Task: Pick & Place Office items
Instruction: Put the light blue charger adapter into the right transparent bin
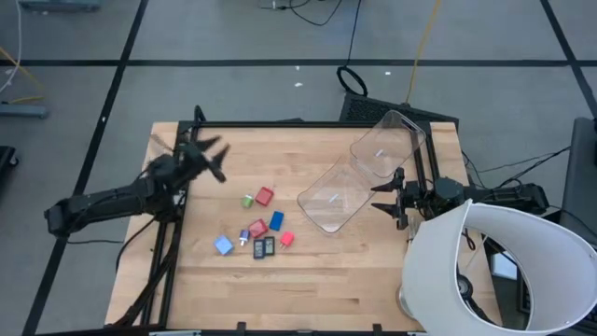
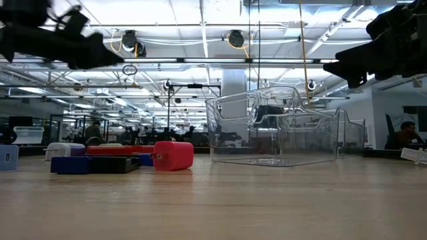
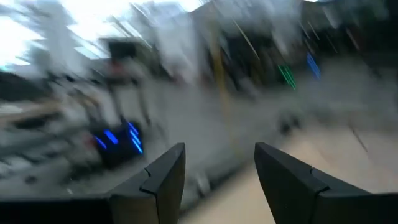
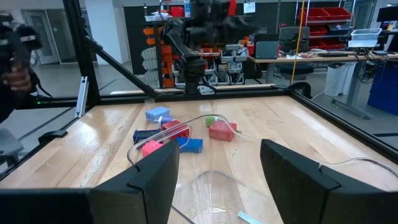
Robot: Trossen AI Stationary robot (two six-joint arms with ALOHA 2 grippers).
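The office items (image 1: 257, 227) lie in a loose cluster on the wooden table's middle: red, blue, light-blue and green blocks and two dark flat rectangles (image 1: 264, 247). The low view shows a red block (image 2: 173, 155) beside dark flat pieces. The right wrist view shows the same cluster (image 4: 186, 134) beyond a bin's rim. My left gripper (image 1: 216, 159) (image 3: 217, 152) is open, raised above the table's far left, away from the items. My right gripper (image 1: 377, 197) (image 4: 219, 149) is open beside the clear bins' right side, touching nothing that I can see.
Two large clear plastic bins lie end to end on the table's far right part, the near one right of the items. A big white curved object (image 1: 494, 271) covers the near right corner. Bare wood lies along the near edge. A person's hand (image 4: 17, 74) shows beyond the table.
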